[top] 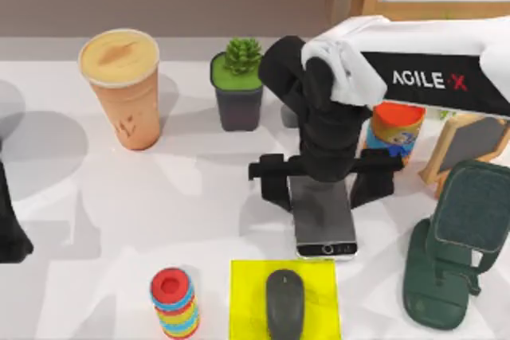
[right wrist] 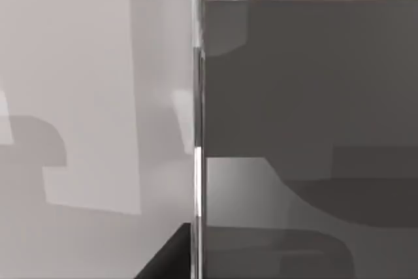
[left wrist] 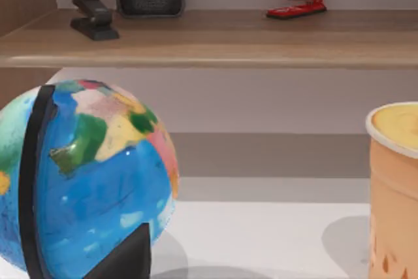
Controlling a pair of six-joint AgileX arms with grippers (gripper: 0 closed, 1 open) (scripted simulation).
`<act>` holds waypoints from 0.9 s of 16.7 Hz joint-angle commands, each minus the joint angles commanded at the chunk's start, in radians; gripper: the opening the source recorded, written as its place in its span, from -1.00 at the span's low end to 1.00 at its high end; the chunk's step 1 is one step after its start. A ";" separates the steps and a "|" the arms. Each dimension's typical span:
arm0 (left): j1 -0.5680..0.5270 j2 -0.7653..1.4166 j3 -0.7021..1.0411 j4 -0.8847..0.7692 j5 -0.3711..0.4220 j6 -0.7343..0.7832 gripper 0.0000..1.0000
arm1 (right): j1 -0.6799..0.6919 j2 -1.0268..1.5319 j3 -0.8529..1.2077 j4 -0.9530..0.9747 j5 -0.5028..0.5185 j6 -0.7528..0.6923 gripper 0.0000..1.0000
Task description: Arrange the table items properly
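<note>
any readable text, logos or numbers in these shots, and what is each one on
"AGILE·X", white letters with a red X, on the black panel of the right arm in the top view.
The tan drink cup bears small dark marks on its side, too blurred to read.
The colourful can behind the right claw has a printed picture, with no legible words.
Nothing else carries text.

— Where are the smartphone (top: pixel 323 220) and the mouse (top: pixel 285 303)?

— The black, silver-edged phone lies flat at centre-right. The dark grey mouse sits just near-left of it, on a yellow pad (top: pixel 244 308).

— And the cup (top: pixel 123 87)?

— Tall, tan, foamy top, upright, far left.
</note>
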 joint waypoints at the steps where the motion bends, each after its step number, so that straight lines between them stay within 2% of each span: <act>1: 0.000 0.000 0.000 0.000 0.000 0.000 1.00 | 0.000 0.000 0.000 0.000 0.000 0.000 -0.66; 3: 0.000 0.000 0.000 0.000 0.000 0.000 1.00 | 0.000 0.000 0.000 0.000 0.000 0.000 -0.96; 4: 0.000 0.000 0.000 0.000 0.000 0.000 1.00 | 0.000 0.000 0.000 0.000 0.000 0.000 -1.00; 15: 0.000 0.000 0.000 0.000 0.000 0.000 1.00 | -0.001 -0.026 0.022 -0.040 0.004 -0.002 -1.00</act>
